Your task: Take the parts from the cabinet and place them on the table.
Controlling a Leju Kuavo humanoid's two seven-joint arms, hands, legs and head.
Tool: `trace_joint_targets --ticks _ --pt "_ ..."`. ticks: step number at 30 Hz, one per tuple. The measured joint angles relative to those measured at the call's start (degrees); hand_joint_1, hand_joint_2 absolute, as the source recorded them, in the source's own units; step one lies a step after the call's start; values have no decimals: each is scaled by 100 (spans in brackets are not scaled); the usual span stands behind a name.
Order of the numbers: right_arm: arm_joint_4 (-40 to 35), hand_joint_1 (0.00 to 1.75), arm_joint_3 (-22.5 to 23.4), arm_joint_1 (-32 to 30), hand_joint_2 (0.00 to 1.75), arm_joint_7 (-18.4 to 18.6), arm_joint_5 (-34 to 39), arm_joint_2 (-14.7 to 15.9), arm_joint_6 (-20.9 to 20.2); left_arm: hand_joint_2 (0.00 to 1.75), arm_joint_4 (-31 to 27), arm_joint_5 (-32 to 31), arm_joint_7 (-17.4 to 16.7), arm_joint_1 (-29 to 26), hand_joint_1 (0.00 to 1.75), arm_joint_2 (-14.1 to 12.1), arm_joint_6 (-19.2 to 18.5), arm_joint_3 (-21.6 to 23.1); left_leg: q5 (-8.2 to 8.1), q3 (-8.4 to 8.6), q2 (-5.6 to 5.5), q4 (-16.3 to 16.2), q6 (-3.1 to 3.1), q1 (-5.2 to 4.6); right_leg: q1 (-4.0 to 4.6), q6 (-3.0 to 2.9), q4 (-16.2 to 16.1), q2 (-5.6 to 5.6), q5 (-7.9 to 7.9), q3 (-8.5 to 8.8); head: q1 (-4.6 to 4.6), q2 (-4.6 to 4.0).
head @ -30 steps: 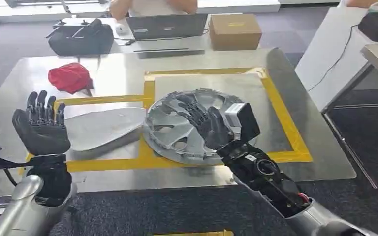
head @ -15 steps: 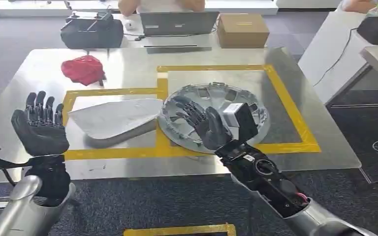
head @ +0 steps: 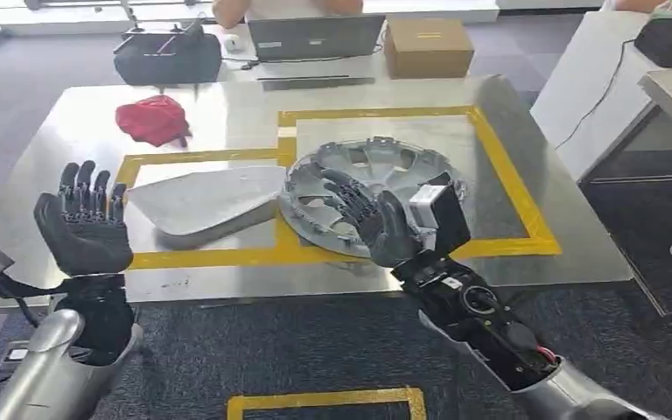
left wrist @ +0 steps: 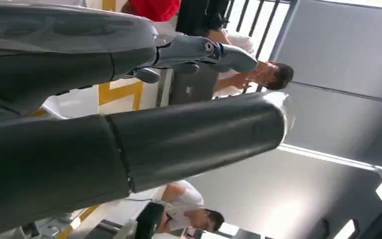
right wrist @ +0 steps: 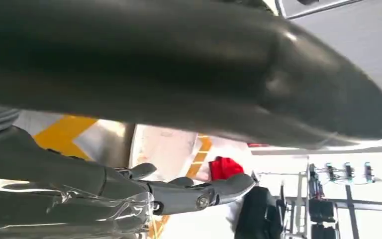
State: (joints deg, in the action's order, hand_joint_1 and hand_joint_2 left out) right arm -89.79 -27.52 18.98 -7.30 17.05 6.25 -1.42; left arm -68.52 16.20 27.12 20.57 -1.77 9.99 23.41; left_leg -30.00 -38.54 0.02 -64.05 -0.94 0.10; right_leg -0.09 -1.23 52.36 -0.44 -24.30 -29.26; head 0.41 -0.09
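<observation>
Silver hubcap (head: 369, 186), pale grey panel (head: 206, 201), red cloth (head: 151, 120), yellow tape (head: 507, 175).

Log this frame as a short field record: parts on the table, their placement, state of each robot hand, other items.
parts: wheel cover; flat grey panel
placement: both on the metal table, overlapping the yellow tape lines, edges meeting
left robot hand: raised, fingers apart, holding nothing
right robot hand: fingers apart, in front of the wheel cover, holding nothing
other: red cloth; cardboard box; laptop
</observation>
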Motion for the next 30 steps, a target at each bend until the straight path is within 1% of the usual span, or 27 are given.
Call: trace_joint_targets --ticks 1,2,3,4,5,6,7,8,9,11,12,13,14,16,17,18,19,20,21,22,23,24,25,27,28,29,30 --pt "0 0 -2 -13 0 0 0 0 0 0 2 9 0 -12 0 -2 0 0 -245 -169 0 -480 -38 35 -4 2 2 -3 49 -75 -37 0" --pt "2 0 -2 -15 0 0 -2 0 0 0 2 11 0 -21 0 -9 2 0 -350 -280 2 -837 -76 61 -14 12 11 -3 99 -157 -41 0" --pt "2 0 -4 -21 0 0 -7 0 0 0 2 13 0 -27 0 -13 11 0 -279 -260 2 -926 -105 87 -30 32 23 -2 146 -228 -65 0" --pt "4 0 -4 -22 0 -2 -9 0 0 0 2 15 0 -26 0 -20 15 0 -100 -117 5 -762 -133 109 -49 58 39 -1 180 -296 -81 0" --pt "6 0 -4 -21 0 -4 -9 0 -2 0 2 15 0 -19 0 -22 15 0 122 130 7 -398 -166 130 -75 96 74 0 207 -362 -85 0" --pt "7 0 -4 -20 0 -7 -9 0 -2 0 2 15 0 -11 0 -24 15 0 315 471 9 123 -203 156 -107 126 127 2 224 -430 -100 0" --pt "7 0 -4 -14 0 -11 -9 0 -2 0 2 15 4 4 0 -24 17 0 324 812 9 656 -230 194 -102 158 200 7 235 -488 -135 0" --pt "4 0 0 -2 0 -20 -9 0 -4 0 2 15 7 21 0 -24 17 0 227 949 -27 914 -203 136 -91 202 248 9 248 -569 -210 0" --pt "7 0 -4 -5 0 -17 -9 0 -9 0 2 15 18 13 0 -24 20 0 266 886 -46 858 -110 133 -89 250 242 16 298 -568 -175 0" --pt "9 0 -4 -2 0 -26 -9 0 -20 0 2 15 22 8 0 -28 20 0 285 838 -47 846 -35 106 -104 333 224 23 368 -582 -116 0" --pt "11 0 -2 -5 0 -26 -9 0 -20 0 2 15 24 7 0 -24 20 0 334 809 -38 883 42 117 -110 371 222 26 394 -601 -101 0" --pt "11 0 0 -2 0 -35 -11 0 -20 0 2 15 26 23 0 -22 20 0 383 780 -18 893 118 129 -142 387 315 25 227 -660 -105 0" --pt "11 0 0 1 0 -35 -11 0 -20 0 2 15 28 29 0 -22 17 0 431 720 -15 896 186 129 -138 394 647 25 -121 -765 -41 0" --pt "13 0 0 0 0 -37 -11 0 -26 0 2 15 28 20 0 -20 17 0 517 614 -10 895 236 104 -139 420 1568 27 -726 -1024 44 0" --pt "20 0 0 0 0 -39 -11 0 -31 0 4 17 28 19 0 -22 15 0 562 553 -9 892 245 87 -139 422 1959 26 -894 -1108 64 0" --pt "28 0 -2 0 0 -44 -11 0 -37 0 4 17 28 19 0 -22 15 0 608 495 -10 891 249 71 -138 411 2154 27 -903 -1099 77 0" --pt "44 0 -2 2 0 -46 -11 0 -39 0 7 17 28 18 0 -22 17 0 655 436 -13 889 248 52 -131 386 2057 27 -754 -947 96 0" --pt "53 0 -2 3 0 -48 -11 0 -39 0 7 17 28 18 0 -24 15 0 692 393 -19 889 244 39 -112 348 1737 27 -557 -698 114 0" --pt "57 0 -2 9 0 -50 -11 0 -42 0 7 17 28 21 0 -26 17 0 726 360 -23 889 233 26 -82 289 1234 29 -364 -353 140 0" --pt "57 0 -2 28 0 -52 -11 0 -42 0 7 17 28 26 0 -28 17 0 759 343 -24 888 220 24 -36 214 727 38 -273 -16 175 0" --pt "57 0 -2 66 0 -52 -11 0 -44 0 7 17 31 31 0 -26 17 0 790 315 -20 887 181 4 -1 134 320 27 -396 223 175 0" --pt "57 0 -2 94 0 -61 -11 0 -44 0 7 17 31 46 0 -28 17 0 839 305 -7 889 150 23 9 155 136 28 -400 293 140 0" --pt "59 0 -4 106 0 -61 -11 0 -44 0 7 17 37 54 0 -28 17 0 888 295 -3 911 104 41 33 152 139 37 -371 265 146 0" --pt "61 0 -2 96 0 -59 -11 0 -44 0 7 17 37 47 0 -33 17 0 968 290 5 951 35 42 47 113 102 32 -287 227 195 0" --pt "68 0 -4 106 0 -61 -11 0 -44 0 7 17 37 50 0 -46 17 0 871 247 6 895 8 52 -40 94 32 -7 -202 222 173 0" --pt "70 0 -7 122 0 -59 -11 -4 -48 0 7 20 37 60 0 -55 15 0 613 153 -7 711 -29 46 -29 73 27 3 -139 161 142 0" --pt "72 0 -7 136 0 -59 -11 -7 -50 0 7 20 37 70 0 -57 17 0 262 2 -8 304 -57 56 -32 18 33 -9 -89 83 58 0"
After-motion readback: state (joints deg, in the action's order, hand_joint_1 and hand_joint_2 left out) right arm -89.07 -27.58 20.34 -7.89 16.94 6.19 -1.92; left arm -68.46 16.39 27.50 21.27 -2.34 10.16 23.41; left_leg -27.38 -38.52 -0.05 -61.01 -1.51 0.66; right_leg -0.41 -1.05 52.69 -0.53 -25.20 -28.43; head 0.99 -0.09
